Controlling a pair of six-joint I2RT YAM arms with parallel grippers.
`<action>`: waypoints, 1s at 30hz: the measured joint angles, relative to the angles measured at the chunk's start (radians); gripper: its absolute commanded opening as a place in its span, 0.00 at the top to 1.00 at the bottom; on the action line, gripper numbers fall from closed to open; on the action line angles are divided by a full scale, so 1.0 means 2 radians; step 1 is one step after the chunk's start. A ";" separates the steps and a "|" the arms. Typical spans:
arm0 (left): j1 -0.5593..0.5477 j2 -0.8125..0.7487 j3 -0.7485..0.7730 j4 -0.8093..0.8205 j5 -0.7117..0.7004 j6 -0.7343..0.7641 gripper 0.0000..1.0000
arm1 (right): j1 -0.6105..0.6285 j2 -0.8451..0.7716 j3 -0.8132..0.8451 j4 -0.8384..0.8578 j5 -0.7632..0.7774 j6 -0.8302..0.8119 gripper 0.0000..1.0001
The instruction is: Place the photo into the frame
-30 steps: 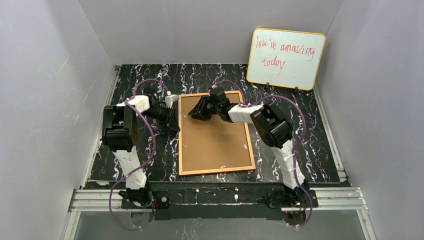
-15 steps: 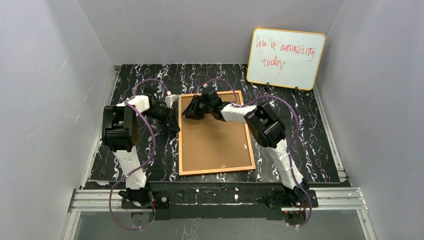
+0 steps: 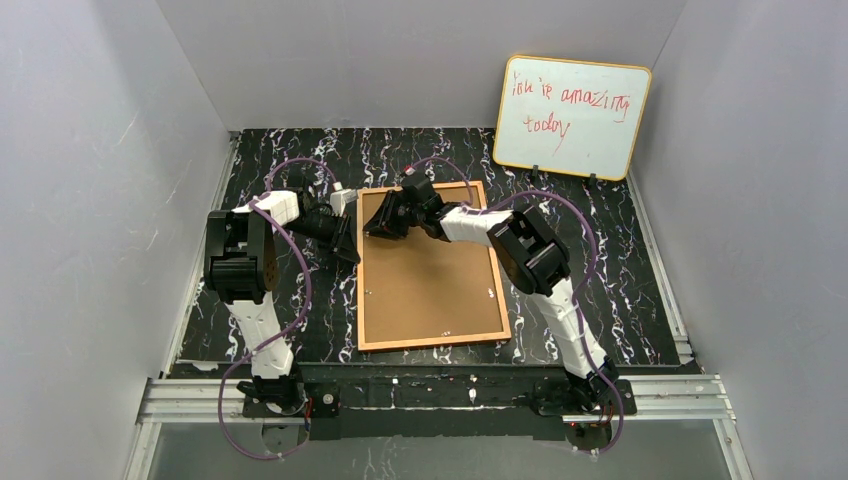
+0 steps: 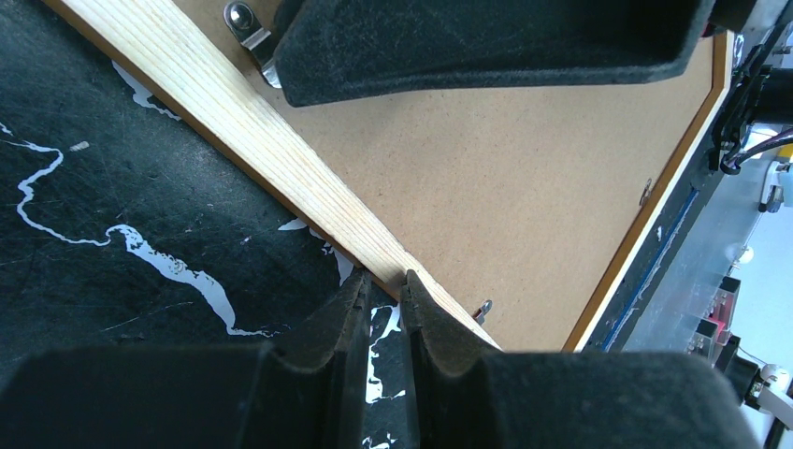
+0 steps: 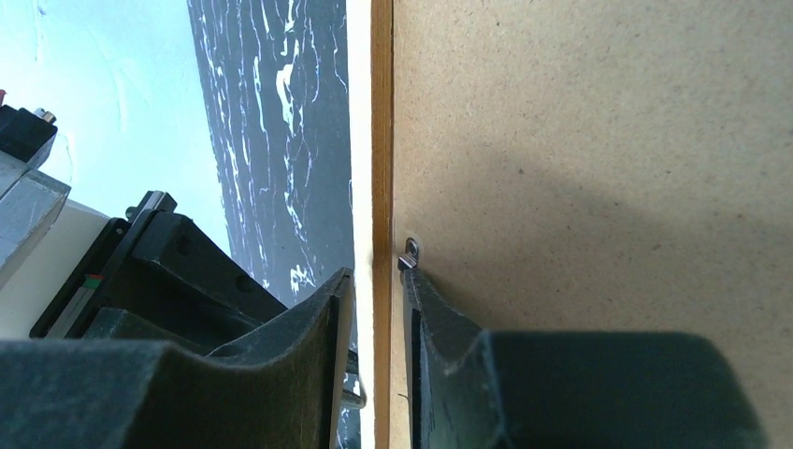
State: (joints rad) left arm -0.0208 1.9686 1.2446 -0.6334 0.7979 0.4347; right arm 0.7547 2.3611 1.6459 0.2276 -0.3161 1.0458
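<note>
Top external view: the frame point(image 3: 430, 275) lies flat in the middle of the black marbled table point(image 3: 620, 300), its plain brown backing board facing up and its long sides running away from my bases. My left claw point(image 3: 347, 243) sits against the frame's left rail, near its middle. In the left wrist view its fingers point(image 4: 351, 304) are clenched almost together around nothing. Their tips meet the pale wood of that rail at its outer edge, with only a thin slit of table showing between them. My right claw point(image 3: 378, 228) reaches across the frame to the same rail, just beside the left claw. In the right wrist view its two fingers stand on either side of the left rail, one over the table outside the frame, the other on the backing board with its tip at a small metal tab point(image 5: 409, 253). The rail fills the narrow gap, but I cannot tell whether the claw is pinching it. A whiteboard point(image 3: 572, 115) with red handwriting stands beyond the frame's far-right corner.
</note>
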 measured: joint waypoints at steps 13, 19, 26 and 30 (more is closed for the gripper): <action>0.000 0.000 0.000 0.000 0.000 0.000 0.97 | 0.021 -0.008 -0.024 0.025 0.077 0.076 0.65; 0.000 0.000 0.000 0.000 0.000 0.001 0.97 | 0.027 -0.011 -0.029 0.029 0.097 0.085 0.65; 0.000 0.000 0.000 -0.001 0.000 0.002 0.97 | 0.028 -0.016 -0.043 0.049 0.103 0.089 0.51; 0.000 0.000 0.000 -0.002 0.000 0.003 0.96 | 0.027 -0.045 -0.070 0.051 0.105 0.074 0.37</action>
State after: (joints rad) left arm -0.0204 1.9682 1.2446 -0.6365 0.7982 0.4416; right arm 0.8093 2.2715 1.5063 0.3294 -0.1055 1.1942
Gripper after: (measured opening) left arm 0.140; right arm 0.548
